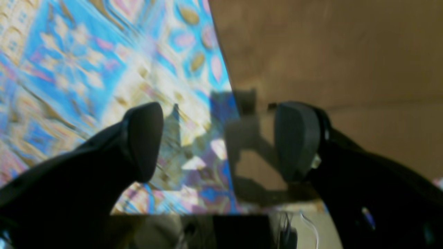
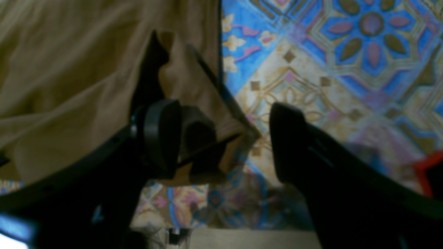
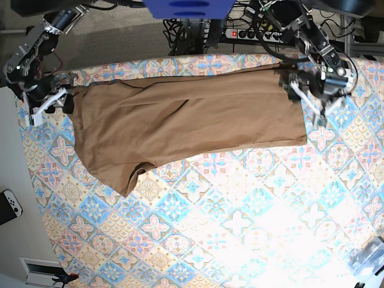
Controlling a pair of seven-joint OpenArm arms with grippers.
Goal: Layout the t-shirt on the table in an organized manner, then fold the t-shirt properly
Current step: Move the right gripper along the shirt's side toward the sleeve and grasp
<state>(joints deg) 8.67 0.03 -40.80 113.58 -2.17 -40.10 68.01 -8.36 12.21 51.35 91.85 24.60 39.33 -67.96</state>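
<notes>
Currently we find the t-shirt (image 3: 180,123) lying lengthwise across the tabletop (image 3: 240,228) between both arms; left jaws released astride its hem, right jaws released beside its corner.

The left end effector (image 1: 218,141) shows in its wrist view with its two dark fingers (image 1: 143,138) spread wide and nothing between them, one finger over the patterned table (image 1: 86,69), the other over the brown t-shirt (image 1: 328,52); in the base view this arm reaches in from the top right, its end effector (image 3: 316,90) hanging at the cloth's right edge; the right end effector (image 2: 225,141) is likewise parted, its left finger (image 2: 161,135) hovering well above a raised fold of fabric, the other finger apart over the table; in the base view the right arm comes in from the top left, its end effector (image 3: 51,99) at the cloth's left edge.
</notes>
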